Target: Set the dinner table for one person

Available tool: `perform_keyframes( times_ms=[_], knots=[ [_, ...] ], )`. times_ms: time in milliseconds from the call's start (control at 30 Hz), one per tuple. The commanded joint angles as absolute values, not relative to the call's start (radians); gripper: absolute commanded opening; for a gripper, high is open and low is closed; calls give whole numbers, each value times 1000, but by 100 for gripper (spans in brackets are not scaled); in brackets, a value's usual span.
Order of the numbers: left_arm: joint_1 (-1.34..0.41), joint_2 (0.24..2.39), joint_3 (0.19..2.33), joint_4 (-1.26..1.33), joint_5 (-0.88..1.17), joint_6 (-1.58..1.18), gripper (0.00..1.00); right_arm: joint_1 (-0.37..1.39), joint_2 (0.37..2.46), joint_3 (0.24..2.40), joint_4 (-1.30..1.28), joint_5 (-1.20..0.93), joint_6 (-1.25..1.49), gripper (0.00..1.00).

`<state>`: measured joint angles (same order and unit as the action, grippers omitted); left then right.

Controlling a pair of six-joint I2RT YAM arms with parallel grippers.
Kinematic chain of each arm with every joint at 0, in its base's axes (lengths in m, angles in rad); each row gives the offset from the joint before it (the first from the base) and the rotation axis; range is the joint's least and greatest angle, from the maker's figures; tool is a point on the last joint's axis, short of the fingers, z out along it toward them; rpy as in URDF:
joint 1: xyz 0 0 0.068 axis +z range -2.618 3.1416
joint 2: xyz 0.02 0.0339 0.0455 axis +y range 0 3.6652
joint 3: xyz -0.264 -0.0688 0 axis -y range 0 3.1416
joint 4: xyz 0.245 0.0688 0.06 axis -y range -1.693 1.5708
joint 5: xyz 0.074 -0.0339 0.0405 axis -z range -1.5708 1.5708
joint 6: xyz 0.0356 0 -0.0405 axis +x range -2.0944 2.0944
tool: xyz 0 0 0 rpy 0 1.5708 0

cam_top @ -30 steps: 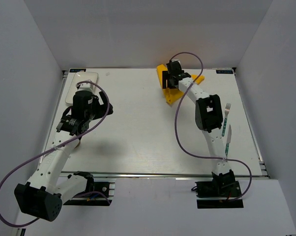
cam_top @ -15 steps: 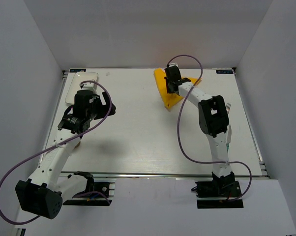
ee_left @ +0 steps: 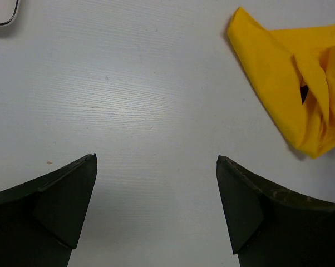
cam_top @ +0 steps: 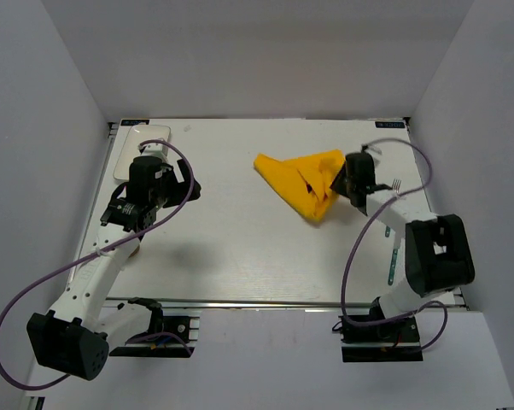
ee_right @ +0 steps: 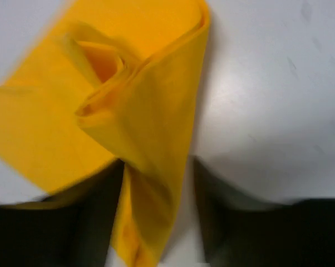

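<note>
The yellow cloth mat [cam_top: 301, 181] lies crumpled on the white dinner table [cam_top: 240, 248], right of the middle. My right gripper [cam_top: 339, 181] is at the mat's right edge. In the right wrist view a fold of the mat [ee_right: 139, 100] hangs between the fingers of that gripper [ee_right: 156, 183]. It lies against the left finger, with a bare gap before the right one. My left gripper [cam_top: 187, 188] hovers open over bare tabletop at the left, nothing between its fingers [ee_left: 156, 167]. The mat [ee_left: 284, 83] shows at its view's upper right.
A small white plate [cam_top: 139, 137] sits at the back left corner, partly under the left arm; its corner [ee_left: 1, 11] shows in the left wrist view. A fork [cam_top: 395, 190] and another utensil [cam_top: 392, 263] lie near the right edge, beside the right arm.
My right gripper has pulled the yellow mat from the table's back edge forward, and its jaws have parted again. The left arm has stayed still.
</note>
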<state>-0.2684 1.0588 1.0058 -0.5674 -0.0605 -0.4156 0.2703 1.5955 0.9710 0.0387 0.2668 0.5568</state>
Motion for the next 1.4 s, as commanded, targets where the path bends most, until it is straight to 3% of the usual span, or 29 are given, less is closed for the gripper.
perform_keyframes(
  times_ms=[0, 200, 300, 367, 533, 733, 867, 1133, 1200, 1267, 1367],
  knots=[
    [-264, 1040, 1002, -557, -61, -408, 98, 259, 1415, 758, 35, 408, 803, 68],
    [-264, 1055, 1008, -557, -49, -410, 98, 275, 1053, 465, 15, 557, 954, 78],
    [-264, 1054, 1011, -560, -54, -411, 98, 275, 960, 448, 61, 578, 864, 78],
    [-264, 1051, 1011, -560, -63, -411, 98, 279, 962, 463, 168, 484, 707, 77],
    [-264, 1052, 1009, -564, -72, -413, 98, 273, 1191, 642, 196, 281, 510, 77],
    [-264, 1048, 1002, -563, -72, -414, 98, 249, 1540, 905, 140, 114, 465, 73],
    [-264, 1043, 999, -565, -77, -413, 98, 242, 1707, 1034, 71, 127, 483, 68],
    [-264, 1054, 1005, -565, -69, -411, 98, 242, 1845, 1127, 20, 140, 486, 63],
    [-264, 1057, 1006, -569, -66, -411, 98, 242, 1856, 1132, 23, 135, 482, 50],
    [-264, 1058, 1006, -569, -69, -410, 98, 245, 1847, 1126, 50, 101, 456, 3],
    [-264, 1055, 1005, -563, -71, -408, 98, 265, 1778, 1073, 170, -35, 382, 0]
  ],
)
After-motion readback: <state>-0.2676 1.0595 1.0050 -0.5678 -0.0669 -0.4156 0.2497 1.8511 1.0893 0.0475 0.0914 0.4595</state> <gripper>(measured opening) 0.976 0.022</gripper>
